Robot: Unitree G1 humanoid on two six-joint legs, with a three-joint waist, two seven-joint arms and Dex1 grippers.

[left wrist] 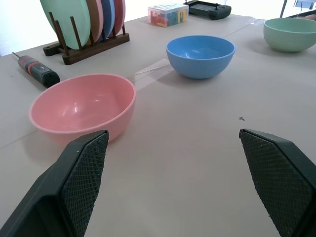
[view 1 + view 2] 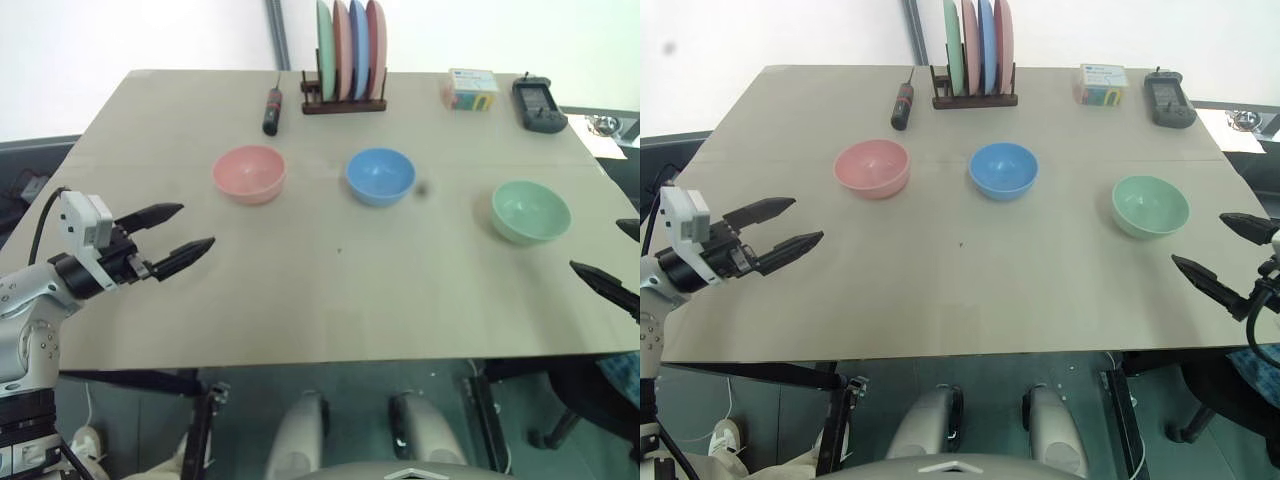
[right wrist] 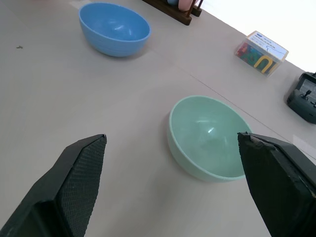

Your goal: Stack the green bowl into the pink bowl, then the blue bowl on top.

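Three bowls stand apart in a row across the table: the pink bowl (image 2: 249, 174) on the left, the blue bowl (image 2: 380, 176) in the middle, the green bowl (image 2: 530, 211) on the right. All are upright and empty. My left gripper (image 2: 190, 229) hovers open over the table's left side, short of the pink bowl (image 1: 83, 107). At the right edge, my right gripper (image 2: 1220, 250) is open, pointing toward the green bowl (image 3: 210, 136) from nearby without touching it.
At the back stand a wooden rack of coloured plates (image 2: 348, 55), a screwdriver (image 2: 271, 108), a small box of coloured pieces (image 2: 471, 89) and a black controller (image 2: 538, 104). The table's front edge (image 2: 330, 355) runs just below both grippers.
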